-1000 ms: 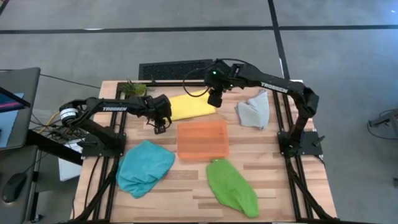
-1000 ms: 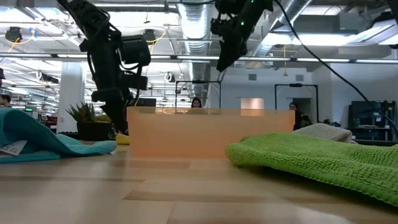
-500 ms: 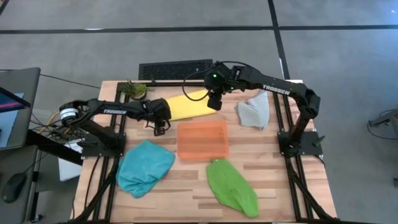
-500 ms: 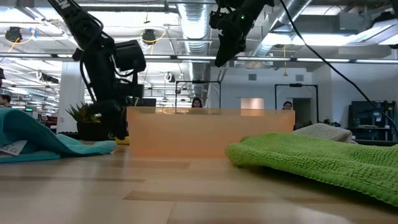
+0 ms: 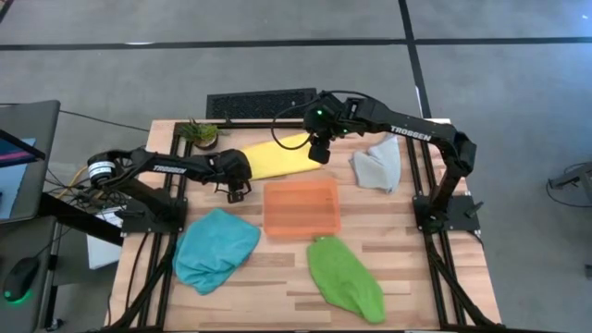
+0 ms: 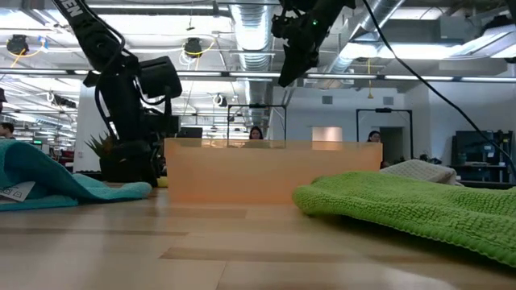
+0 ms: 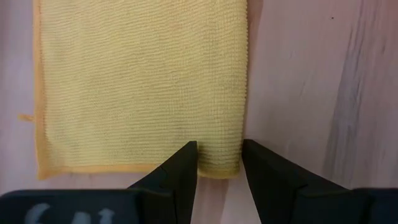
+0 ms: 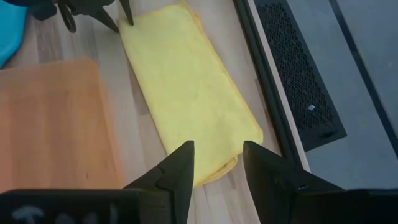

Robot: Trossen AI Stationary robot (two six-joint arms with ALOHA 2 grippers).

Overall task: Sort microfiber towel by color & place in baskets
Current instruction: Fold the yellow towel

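Left gripper [image 7: 219, 163], lowered since the earlier frame, straddles the yellow towel [image 5: 277, 157] corner, jaws apart; right gripper [image 8: 217, 163] hovers parted; orange tray [image 5: 302, 207] holds nothing, all four towels unsorted.

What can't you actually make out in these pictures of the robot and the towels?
- Yellow towel: in the low view, the orange tray hides it.
- Left gripper: in the high view, too small to tell whether its fingers touch the towel's corner.
- Grey towel: only its top shows in the low view, behind the green towel.
- Teal towel: its tag is too small to read.
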